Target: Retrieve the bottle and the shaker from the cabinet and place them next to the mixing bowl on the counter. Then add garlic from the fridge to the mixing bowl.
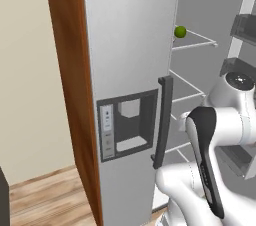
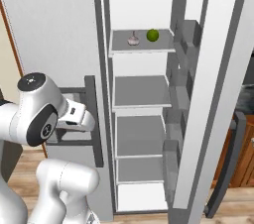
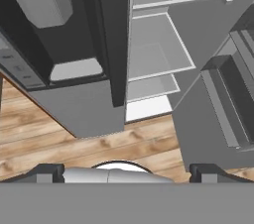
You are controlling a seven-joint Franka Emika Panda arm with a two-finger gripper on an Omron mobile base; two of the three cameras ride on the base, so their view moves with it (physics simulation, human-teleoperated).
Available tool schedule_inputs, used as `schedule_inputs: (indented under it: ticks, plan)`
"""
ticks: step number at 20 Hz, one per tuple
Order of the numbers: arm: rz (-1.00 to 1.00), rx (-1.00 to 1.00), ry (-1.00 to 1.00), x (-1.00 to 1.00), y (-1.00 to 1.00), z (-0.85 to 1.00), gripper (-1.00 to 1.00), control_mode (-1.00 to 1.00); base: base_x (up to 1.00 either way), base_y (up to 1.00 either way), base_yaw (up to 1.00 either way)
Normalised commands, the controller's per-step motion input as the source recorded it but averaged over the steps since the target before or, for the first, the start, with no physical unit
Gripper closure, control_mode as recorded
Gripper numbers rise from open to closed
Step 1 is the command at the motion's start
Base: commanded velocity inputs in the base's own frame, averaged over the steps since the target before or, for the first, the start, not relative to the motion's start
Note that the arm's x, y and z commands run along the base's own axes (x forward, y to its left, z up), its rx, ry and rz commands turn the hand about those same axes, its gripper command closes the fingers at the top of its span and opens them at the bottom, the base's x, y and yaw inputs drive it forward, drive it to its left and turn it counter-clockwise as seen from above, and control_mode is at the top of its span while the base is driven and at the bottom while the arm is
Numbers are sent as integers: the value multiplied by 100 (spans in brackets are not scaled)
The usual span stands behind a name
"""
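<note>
Hand view, nearest: gripper [image 3: 127, 172], two dark tips far apart at the bottom edge, jaws wide, nothing between them; it looks down over the wood floor [image 3: 74, 139] toward the foot of the fridge.
Arm: folded low in front of the fridge, forearm level, wrist beside the closed left door [image 2: 59, 34].
Closed door: dispenser recess [image 1: 127, 125] and a dark upright handle [image 1: 162, 120].
Open compartment: right door [image 2: 213, 89] swung out, bins along its inner face; four grey shelves stacked inside.
Lower shelves: bare as far as can be seen.
Top shelf [image 2: 141, 47]: holds the two items below.
Garlic [image 2: 133, 39]: small pale bulb near the shelf's front left, standing on its base; tip apparently up, so the long axis is vertical, though it is too small to be sure.
Lime [image 2: 153, 34]: green, round, just beside the garlic on its right.
Bearing: garlic lies well above and ahead of the gripper, deeper into the fridge and to its right.
Judgement: the hand must rise past the top shelf and swing in level before closing across the bulb's width.
Risk: nudging the lime, or clipping the shelf edge.
</note>
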Motion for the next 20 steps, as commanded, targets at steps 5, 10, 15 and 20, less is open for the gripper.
schedule_inputs:
  ticks: [5, 10, 15, 20]
  plan:
    - [0, 0, 0, 0, 0, 0, -100, 100, 30, -19, 0]
    - [0, 0, 0, 0, 0, 0, -100, 100, 38, -18, 0]
    - [0, 0, 0, 0, 0, 0, -100, 100, 43, -8, 0]
    - [0, 0, -1, 8, -39, 0, -100, -100, 9, -13, 0]
